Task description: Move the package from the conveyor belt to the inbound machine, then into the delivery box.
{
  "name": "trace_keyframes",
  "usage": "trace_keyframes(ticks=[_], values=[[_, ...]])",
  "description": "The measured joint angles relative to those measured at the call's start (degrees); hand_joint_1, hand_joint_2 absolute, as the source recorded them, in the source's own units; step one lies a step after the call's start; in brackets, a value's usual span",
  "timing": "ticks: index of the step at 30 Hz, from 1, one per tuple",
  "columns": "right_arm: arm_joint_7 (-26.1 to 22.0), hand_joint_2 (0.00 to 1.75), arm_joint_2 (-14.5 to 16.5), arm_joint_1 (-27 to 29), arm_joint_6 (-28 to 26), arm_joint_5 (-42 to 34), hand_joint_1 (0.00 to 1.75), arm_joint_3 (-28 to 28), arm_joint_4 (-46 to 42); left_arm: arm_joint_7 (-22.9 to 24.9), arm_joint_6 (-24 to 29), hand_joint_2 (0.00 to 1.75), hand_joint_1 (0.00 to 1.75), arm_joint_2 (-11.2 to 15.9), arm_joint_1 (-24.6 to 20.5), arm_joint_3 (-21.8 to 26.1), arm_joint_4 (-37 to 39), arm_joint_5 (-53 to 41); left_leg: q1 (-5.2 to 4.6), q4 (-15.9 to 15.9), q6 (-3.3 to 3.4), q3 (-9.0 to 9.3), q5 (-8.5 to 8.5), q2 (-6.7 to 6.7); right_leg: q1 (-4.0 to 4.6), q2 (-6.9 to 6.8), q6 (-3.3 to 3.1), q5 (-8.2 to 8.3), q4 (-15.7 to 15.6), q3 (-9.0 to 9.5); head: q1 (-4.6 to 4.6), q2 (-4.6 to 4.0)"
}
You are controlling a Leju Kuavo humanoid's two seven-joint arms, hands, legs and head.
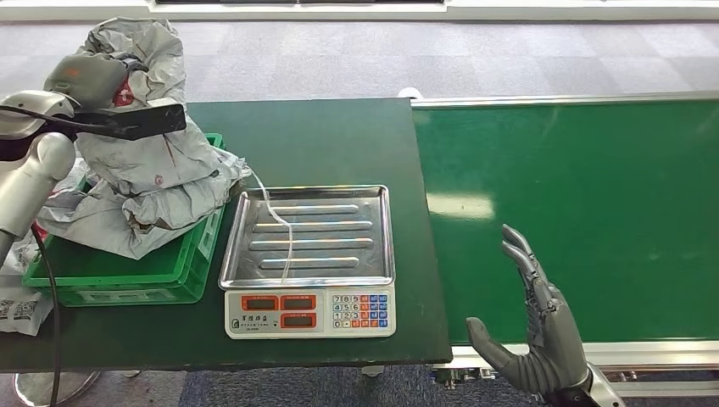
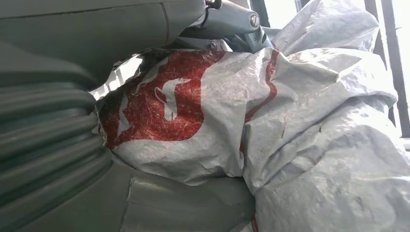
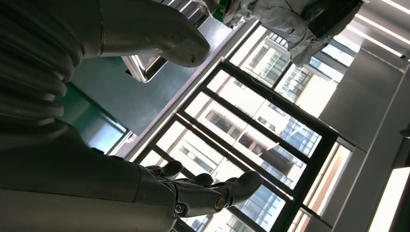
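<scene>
head view: left hand [image 1: 93, 80] gripping package [image 1: 140, 51] above green box [image 1: 127, 275] at far left; right hand [image 1: 530, 339] spread, empty, near belt [image 1: 576, 203].

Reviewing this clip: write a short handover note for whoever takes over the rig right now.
Left hand: grips a grey package, raised over the green box.
Right hand: open, holding nothing, at the near edge of the conveyor belt.
Scale: tray bare.
Done: the package is off the belt and at the box.
Left: let it go into the box.
</scene>
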Motion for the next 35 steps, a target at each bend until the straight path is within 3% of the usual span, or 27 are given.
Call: trace_keyframes(ticks=[17, 18, 21, 22, 27, 31, 35], values=[[0.02, 1.75, -0.19, -0.25, 0.40, -0.07, 0.00, -0.01, 0.01, -0.13, -1.73, 1.75, 1.75, 1.15, -0.37, 1.04, 3.47, -0.73, 0.00, 0.00, 0.00, -0.01, 0.00, -0.01, 0.00, -0.01, 0.00, 0.00, 0.00, 0.00, 0.01, 0.00], [0.01, 1.75, -0.34, -0.29, 0.49, -0.28, 0.00, -0.01, 0.01, -0.27, -2.41, 1.75, 1.57, 1.25, -0.36, 1.04, 3.57, -0.79, 0.00, 0.00, 0.00, -0.02, 0.00, 0.00, 0.00, -0.01, 0.00, 0.00, 0.00, 0.00, 0.01, 0.00], [-0.01, 1.75, -0.80, -0.49, 0.72, -0.78, 0.00, -0.04, 0.09, -0.76, -4.46, 1.75, 0.48, 1.69, -0.36, 1.04, 4.01, -1.02, 0.00, 0.00, 0.00, -0.02, 0.00, 0.00, 0.00, 0.00, 0.00, 0.00, 0.00, -0.01, 0.01, 0.00], [-0.01, 1.75, -0.91, -0.55, 0.78, -0.88, 0.00, -0.05, 0.14, -0.92, -5.05, 1.75, 0.27, 1.85, -0.35, 1.04, 4.21, -1.10, 0.00, 0.00, 0.00, -0.02, 0.00, 0.00, 0.00, -0.01, 0.00, 0.00, 0.00, -0.01, 0.01, 0.00], [-0.04, 1.75, -1.25, -0.60, 0.83, -1.07, 0.00, -0.16, 0.26, -1.53, -6.60, 1.75, 0.00, 2.56, -0.33, 1.04, 5.15, -1.35, 0.01, 0.00, 0.00, -0.02, 0.00, -0.01, 0.01, -0.01, 0.00, 0.00, 0.00, -0.01, 0.00, 0.00], [-0.04, 1.75, -1.32, -0.60, 0.83, -1.09, 0.00, -0.20, 0.26, -1.58, -6.64, 1.75, 0.00, 2.69, -0.33, 1.04, 5.37, -1.47, 0.01, 0.00, 0.00, -0.02, 0.00, -0.01, 0.01, -0.02, 0.00, 0.00, 0.00, -0.01, 0.01, 0.00], [-0.07, 1.75, -1.40, -0.50, 0.85, -1.06, 0.00, -0.28, 0.26, -0.02, -6.40, 0.00, 0.00, 2.81, -0.33, 1.04, 5.97, -2.78, 0.01, 0.00, 0.00, -0.02, 0.00, -0.01, 0.00, -0.01, 0.00, 0.00, 0.00, -0.01, 0.00, 0.00]])
